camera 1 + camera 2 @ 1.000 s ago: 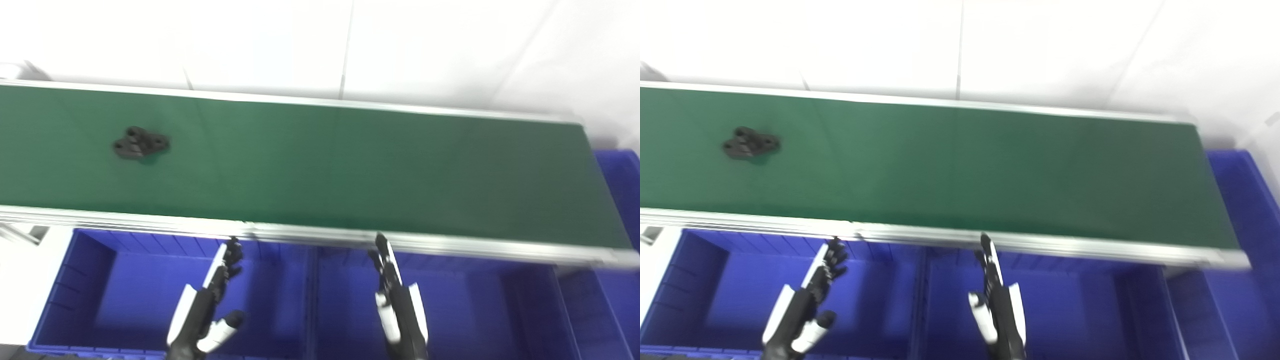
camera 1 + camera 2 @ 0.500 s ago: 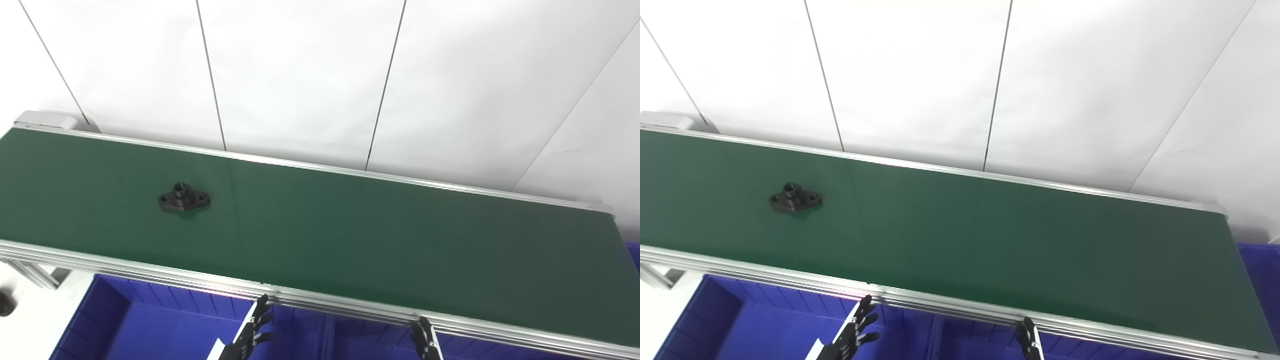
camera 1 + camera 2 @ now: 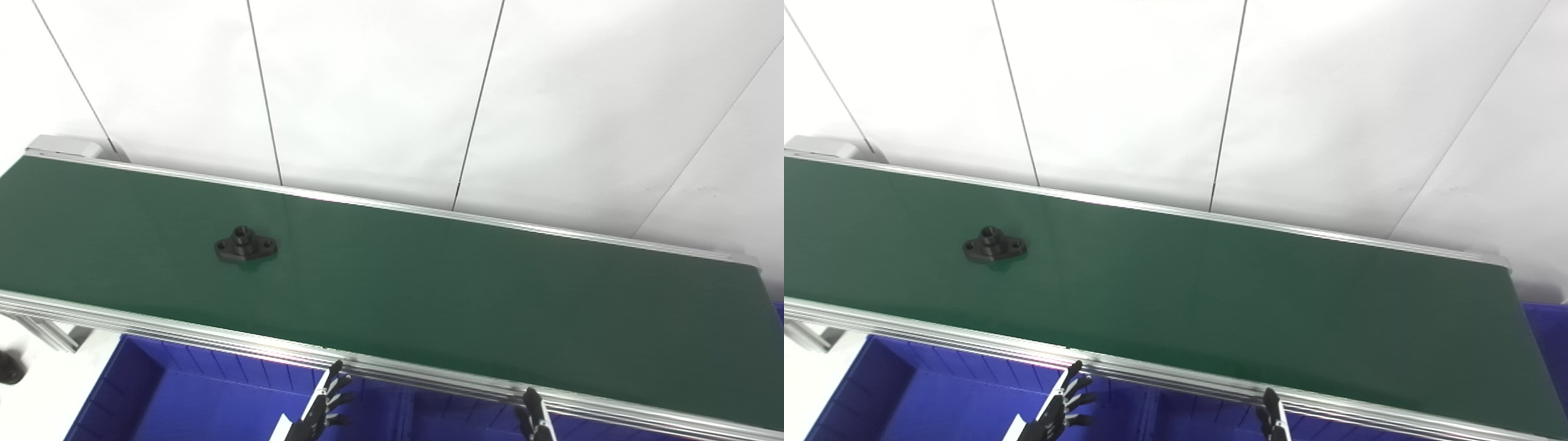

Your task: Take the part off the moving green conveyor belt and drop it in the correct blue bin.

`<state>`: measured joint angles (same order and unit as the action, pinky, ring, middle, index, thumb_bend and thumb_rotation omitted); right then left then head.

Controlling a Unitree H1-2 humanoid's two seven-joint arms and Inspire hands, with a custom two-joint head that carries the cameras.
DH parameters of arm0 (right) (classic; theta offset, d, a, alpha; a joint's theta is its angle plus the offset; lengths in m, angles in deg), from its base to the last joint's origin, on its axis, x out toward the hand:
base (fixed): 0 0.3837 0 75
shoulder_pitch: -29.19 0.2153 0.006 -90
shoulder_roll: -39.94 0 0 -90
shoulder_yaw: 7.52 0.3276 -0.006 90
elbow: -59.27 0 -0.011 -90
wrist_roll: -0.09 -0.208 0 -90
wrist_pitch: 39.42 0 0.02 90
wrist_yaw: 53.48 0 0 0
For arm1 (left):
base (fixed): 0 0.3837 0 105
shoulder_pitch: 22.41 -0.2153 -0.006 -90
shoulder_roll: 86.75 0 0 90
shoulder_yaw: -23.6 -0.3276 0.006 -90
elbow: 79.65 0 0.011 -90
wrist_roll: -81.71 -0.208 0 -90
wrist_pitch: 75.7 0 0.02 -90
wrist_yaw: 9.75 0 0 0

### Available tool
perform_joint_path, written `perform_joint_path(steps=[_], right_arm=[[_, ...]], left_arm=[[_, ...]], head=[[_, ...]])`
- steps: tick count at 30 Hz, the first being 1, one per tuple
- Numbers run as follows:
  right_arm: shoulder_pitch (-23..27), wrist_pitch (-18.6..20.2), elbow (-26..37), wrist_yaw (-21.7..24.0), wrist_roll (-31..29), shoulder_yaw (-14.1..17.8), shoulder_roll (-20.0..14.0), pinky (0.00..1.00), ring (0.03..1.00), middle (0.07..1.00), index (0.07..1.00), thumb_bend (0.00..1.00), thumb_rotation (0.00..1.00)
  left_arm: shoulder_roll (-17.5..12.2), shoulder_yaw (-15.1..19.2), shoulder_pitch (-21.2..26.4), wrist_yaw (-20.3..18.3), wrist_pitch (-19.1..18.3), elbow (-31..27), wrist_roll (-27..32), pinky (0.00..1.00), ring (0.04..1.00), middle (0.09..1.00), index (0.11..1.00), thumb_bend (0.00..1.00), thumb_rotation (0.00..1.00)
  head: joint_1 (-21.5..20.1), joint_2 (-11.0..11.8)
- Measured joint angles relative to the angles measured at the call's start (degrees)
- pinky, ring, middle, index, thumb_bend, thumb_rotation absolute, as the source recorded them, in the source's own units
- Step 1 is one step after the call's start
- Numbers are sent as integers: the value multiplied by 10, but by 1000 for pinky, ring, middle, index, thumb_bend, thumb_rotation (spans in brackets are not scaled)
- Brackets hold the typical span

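Both hands are waiting low at frame bottom, below conveyor belt [image 3: 429, 294] near rail; L hand [image 3: 324, 407] is showing fingers spread, holding nothing; R hand [image 3: 534, 419] is mostly cut off, only fingertips poking up, can't tell open/closed; part [image 3: 245, 246], black flanged piece w/ raised boss, is sitting flat on belt's left portion, well apart from both; blue bin [image 3: 153, 392] is lying under near rail. Judgement: L hand is looking closer; it should be timing the reach, gripping across the boss.

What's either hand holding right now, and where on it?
Nothing. The left hand and right hand are open below the belt; the black part lies untouched on the green conveyor belt.
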<state>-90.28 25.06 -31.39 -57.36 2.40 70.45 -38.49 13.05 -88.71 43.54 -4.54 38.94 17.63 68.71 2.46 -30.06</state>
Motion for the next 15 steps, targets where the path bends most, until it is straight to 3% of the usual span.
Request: perform_joint_path(steps=[3,6,8,12,15], right_arm=[[-6,0,25,1,0,0,0,1000,944,953,1000,876,883],[-8,0,45,-1,8,-3,-2,972,909,915,999,856,744],[-3,0,70,-10,38,-4,-2,960,901,908,996,867,723],[42,0,113,-20,82,-1,-3,925,904,921,999,896,644],[98,2,135,-19,127,13,5,871,871,916,987,926,654]], left_arm=[[-1,-2,0,5,0,0,0,715,868,947,1000,868,911],[-2,-4,0,6,0,0,1,729,868,946,1000,842,898],[-2,-6,0,7,0,-1,2,734,871,949,1000,842,893],[-5,-9,3,7,0,-1,11,719,868,946,1000,860,903],[-9,-9,5,8,0,0,10,709,867,948,1000,860,901]], head=[[-3,-3],[-7,-4],[-10,-4],[-15,-4],[-17,-5]])
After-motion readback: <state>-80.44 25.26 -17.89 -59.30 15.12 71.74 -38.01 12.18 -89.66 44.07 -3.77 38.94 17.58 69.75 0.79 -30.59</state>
